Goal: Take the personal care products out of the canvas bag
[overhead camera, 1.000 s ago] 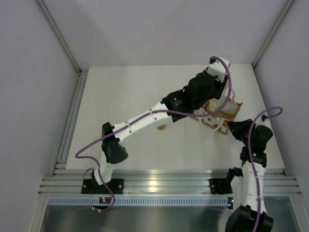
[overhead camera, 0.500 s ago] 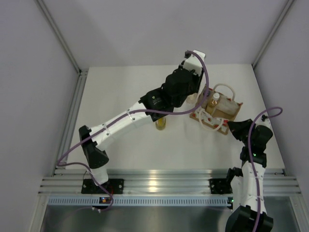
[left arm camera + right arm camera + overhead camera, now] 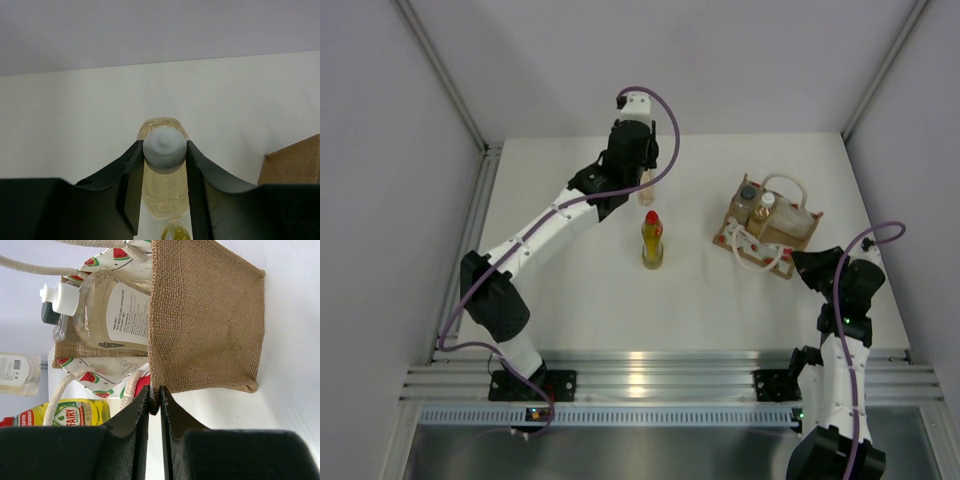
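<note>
The canvas bag stands at the right of the table, and the right wrist view shows its brown weave. Two bottles stand in it: a clear one with a dark cap and an amber one with a white cap, which is also in the right wrist view. My right gripper is shut on the bag's near corner edge. My left gripper is shut on the white cap of an amber bottle, far back at centre-left. That bottle is clear of the table. The yellow red-capped bottle stands just in front of it.
White walls and metal frame rails bound the table on the left, back and right. The bag's pale rope handles loop out above it. The yellow bottle and the held bottle show left of the bag in the right wrist view.
My left arm has swung from over the bag to the back left, carrying the white-capped amber bottle out. The right gripper and bag have stayed put.
</note>
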You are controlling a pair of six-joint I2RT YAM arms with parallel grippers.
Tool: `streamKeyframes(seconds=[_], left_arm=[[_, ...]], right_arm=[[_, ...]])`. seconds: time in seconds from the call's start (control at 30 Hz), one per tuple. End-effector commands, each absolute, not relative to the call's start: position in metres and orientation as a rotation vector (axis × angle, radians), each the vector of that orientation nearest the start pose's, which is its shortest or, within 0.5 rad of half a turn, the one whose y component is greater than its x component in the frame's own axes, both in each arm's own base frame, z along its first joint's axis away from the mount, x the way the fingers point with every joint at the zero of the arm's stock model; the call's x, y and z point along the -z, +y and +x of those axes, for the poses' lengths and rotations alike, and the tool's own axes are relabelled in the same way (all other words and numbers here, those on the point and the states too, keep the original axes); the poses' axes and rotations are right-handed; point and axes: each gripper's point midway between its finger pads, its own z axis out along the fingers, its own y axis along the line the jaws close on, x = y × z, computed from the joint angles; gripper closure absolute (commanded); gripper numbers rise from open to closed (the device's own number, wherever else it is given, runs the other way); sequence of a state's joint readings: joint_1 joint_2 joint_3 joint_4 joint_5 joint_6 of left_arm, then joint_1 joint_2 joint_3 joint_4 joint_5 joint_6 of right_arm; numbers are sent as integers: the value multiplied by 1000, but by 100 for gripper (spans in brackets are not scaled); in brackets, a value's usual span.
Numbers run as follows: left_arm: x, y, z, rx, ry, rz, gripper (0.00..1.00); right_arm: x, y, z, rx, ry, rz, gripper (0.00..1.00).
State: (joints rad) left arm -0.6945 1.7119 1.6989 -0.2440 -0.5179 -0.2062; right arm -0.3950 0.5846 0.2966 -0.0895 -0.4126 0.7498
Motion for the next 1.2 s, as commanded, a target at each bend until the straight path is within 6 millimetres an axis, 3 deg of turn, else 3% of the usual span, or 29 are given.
streamKeyframes(seconds=[0.0, 0.03, 0.1, 0.23, 0.27, 0.47, 0.73, 0.93, 1.0, 1.03, 1.1, 1.17], left_arm=[[-428, -248, 445, 338, 1528, -128, 100], [-414, -244, 448, 316, 1548, -127, 100], [-412, -232, 455, 307, 1526, -152, 100], [-382, -229, 461, 320, 1552, -98, 100], [-369, -229, 460, 315, 1573, -84, 100], [-343, -228, 457, 315, 1575, -70, 100], [-289, -227, 445, 318, 1635, -25, 100], [-275, -225, 444, 302, 1676, -32, 100], [-272, -225, 442, 299, 1684, -22, 86], [-274, -224, 441, 301, 1680, -24, 72], [-271, -222, 438, 294, 1685, -18, 55], [-274, -222, 435, 302, 1683, -8, 45]], right_arm=[[-130, -17, 263, -558, 1812, 846, 90], [-130, -16, 263, -557, 1813, 843, 90], [-130, -17, 263, -556, 1813, 843, 90], [-131, -16, 263, -558, 1815, 836, 90], [-131, -17, 263, -555, 1815, 840, 90], [-131, -16, 265, -565, 1821, 838, 90], [-133, -16, 265, -564, 1816, 836, 90], [-132, -16, 264, -564, 1817, 842, 90], [-131, -16, 264, -563, 1818, 841, 90], [-130, -16, 263, -565, 1820, 844, 90], [-130, -15, 263, -565, 1818, 841, 90], [-130, -16, 264, -564, 1816, 841, 90]])
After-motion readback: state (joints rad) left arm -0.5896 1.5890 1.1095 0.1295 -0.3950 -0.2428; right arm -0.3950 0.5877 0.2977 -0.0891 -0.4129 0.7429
